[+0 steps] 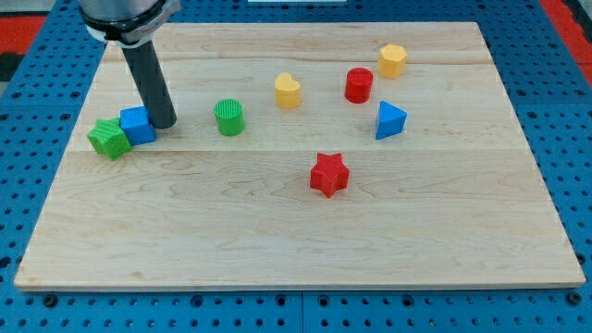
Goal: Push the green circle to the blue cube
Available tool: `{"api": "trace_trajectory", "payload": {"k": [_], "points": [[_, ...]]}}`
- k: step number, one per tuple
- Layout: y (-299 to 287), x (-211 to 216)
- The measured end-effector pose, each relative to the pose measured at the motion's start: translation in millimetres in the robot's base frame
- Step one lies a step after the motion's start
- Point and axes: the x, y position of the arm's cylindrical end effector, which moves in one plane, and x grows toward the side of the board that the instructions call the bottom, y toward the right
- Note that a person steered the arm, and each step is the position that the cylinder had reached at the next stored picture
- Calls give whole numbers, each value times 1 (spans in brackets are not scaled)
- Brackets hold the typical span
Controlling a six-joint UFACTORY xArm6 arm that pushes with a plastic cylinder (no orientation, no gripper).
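Observation:
The green circle (pixel 229 117) sits on the wooden board at the upper left of centre. The blue cube (pixel 137 124) lies further to the view's left, touching a green star (pixel 109 138) on its left. My tip (pixel 164 124) stands on the board right beside the blue cube's right side, between the cube and the green circle. A gap separates the tip from the green circle.
A yellow heart (pixel 288 91), a red cylinder (pixel 359 85), a yellow hexagon (pixel 392 60), a blue triangle (pixel 389 119) and a red star (pixel 328 174) lie on the board (pixel 296 231). A blue pegboard surrounds the board.

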Motion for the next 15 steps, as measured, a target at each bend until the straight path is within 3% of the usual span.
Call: {"api": "trace_trajectory", "payload": {"k": [4, 10, 15], "points": [[-40, 9], [95, -49], [124, 1]]}}
